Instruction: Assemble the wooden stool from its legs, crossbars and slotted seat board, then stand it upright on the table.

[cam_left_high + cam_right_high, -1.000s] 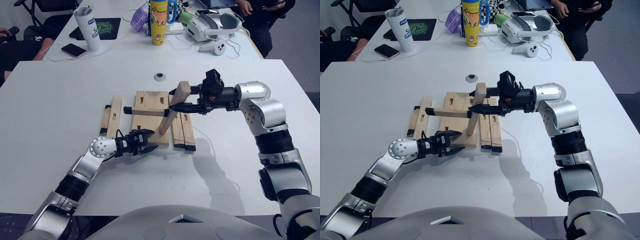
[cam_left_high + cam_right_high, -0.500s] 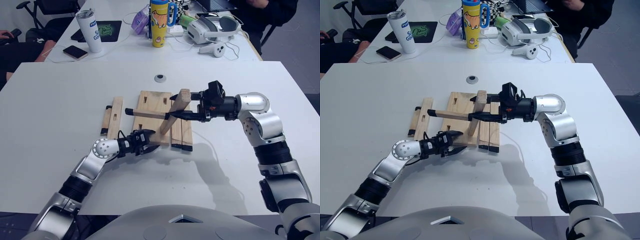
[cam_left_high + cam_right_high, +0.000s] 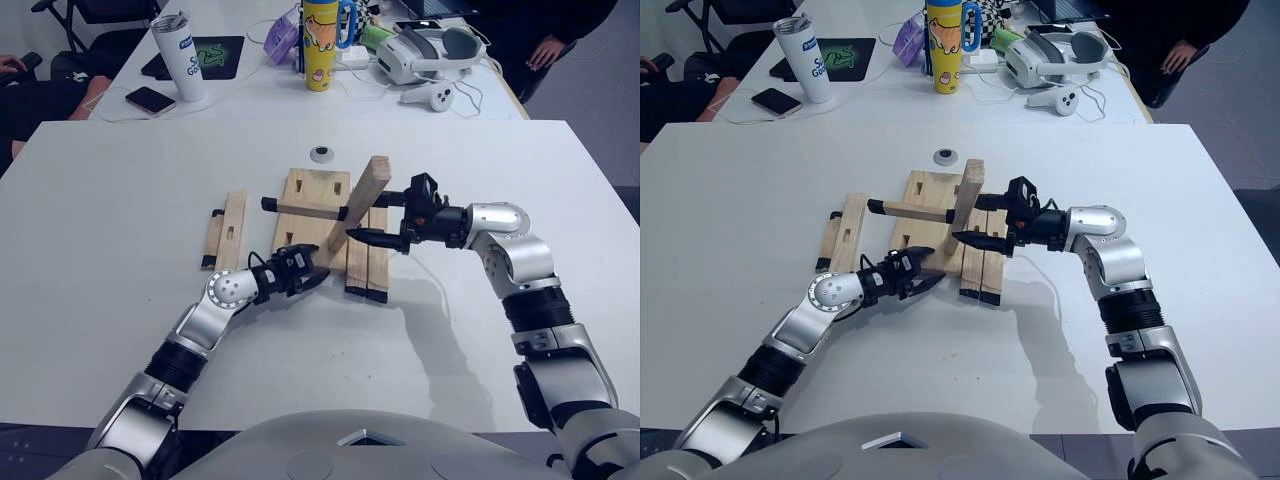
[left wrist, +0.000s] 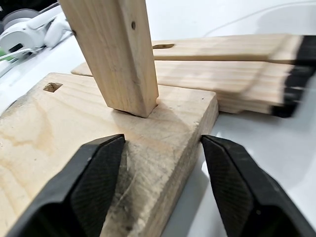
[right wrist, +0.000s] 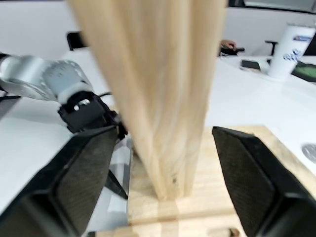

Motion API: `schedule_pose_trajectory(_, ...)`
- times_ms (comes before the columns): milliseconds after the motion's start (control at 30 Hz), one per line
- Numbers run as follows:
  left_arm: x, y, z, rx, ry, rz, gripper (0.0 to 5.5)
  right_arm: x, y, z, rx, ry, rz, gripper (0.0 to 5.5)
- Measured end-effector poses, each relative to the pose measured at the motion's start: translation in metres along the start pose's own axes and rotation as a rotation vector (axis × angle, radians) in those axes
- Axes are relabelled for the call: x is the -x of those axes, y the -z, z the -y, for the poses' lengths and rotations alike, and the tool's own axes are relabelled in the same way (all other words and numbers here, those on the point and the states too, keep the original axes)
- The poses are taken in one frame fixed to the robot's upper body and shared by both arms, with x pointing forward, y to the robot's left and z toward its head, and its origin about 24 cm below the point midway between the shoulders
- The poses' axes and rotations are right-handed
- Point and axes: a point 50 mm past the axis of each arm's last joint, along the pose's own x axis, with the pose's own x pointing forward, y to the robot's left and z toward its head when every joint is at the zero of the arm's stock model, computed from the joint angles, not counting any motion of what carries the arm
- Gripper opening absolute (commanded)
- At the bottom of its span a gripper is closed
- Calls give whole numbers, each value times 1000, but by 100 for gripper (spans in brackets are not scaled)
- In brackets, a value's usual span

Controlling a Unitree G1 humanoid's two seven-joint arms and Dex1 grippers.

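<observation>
head views: seat board (image 3: 310,188) flat on tabletop (image 3: 120,200), slots up; leg (image 3: 366,190) tilted, foot on the board's near right corner, crossbar (image 3: 305,210) jutting sideways from it above the board. right gripper (image 3: 352,224) straddling the leg low down, not clenched on it. left gripper (image 3: 312,272) at the board's near edge. spare legs (image 3: 368,268) flat just beside the board, further pieces (image 3: 228,228) to its left

left wrist view: fingers (image 4: 94,187) spread, released, one over the board's corner, one off its edge; leg's foot in the board's corner slot

right wrist view: leg between both fingers, clear of the right one

handling, as judged: plain wood, stiff, light, smooth-sided, prone to pivot in a pinch; best gripped across flat faces near the foot, board pinned against sliding
</observation>
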Motion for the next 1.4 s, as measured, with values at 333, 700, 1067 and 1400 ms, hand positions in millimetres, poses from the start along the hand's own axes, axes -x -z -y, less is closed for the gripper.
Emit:
schedule_pose_trajectory(333, -6, 1, -15, 51, -157, -49, 288, 56, -15, 16, -95, 242, 114, 231)
schedule_pose_trajectory(700, -2, 2, -18, 12, -103, -39, 288, 30, -235, 1, 95, 146, 943, 86)
schedule_pose_trajectory(1067, 3, 10, -25, 25, -110, -55, 288, -65, -100, 29, -232, 354, 468, 1)
schedule_pose_trajectory(1400, 2, 11, -25, 47, -119, -42, 288, 22, -98, 56, -91, 777, 593, 1)
